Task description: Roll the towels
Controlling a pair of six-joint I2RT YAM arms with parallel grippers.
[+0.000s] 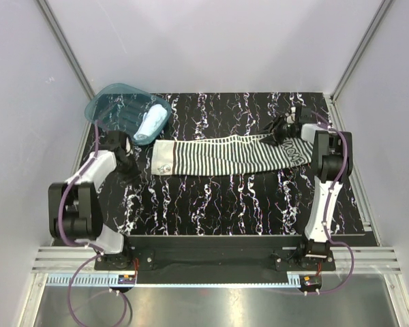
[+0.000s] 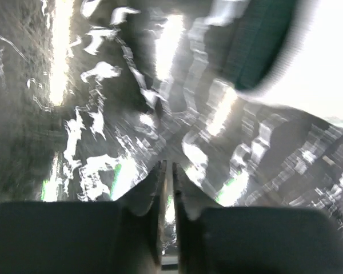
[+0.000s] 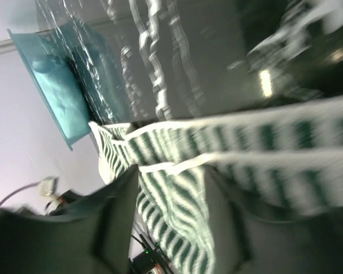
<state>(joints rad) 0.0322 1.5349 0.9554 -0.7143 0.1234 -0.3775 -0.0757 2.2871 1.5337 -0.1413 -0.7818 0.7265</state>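
Bin [image 1: 116, 102] upper left: blue towel [image 1: 150, 125] inside | striped towel [image 1: 218, 155] flat mid-frame | left gripper [image 2: 168, 171] jaws pressed together | right gripper [image 3: 172, 174] jaws spread

Soft cloth towel [image 1: 225, 155], glossy table [image 1: 225, 201]

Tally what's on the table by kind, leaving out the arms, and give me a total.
Bins: 1, the teal bin
Towels: 2, the pale blue towel lying in the teal bin and the striped towel spread out flat
Total: 3
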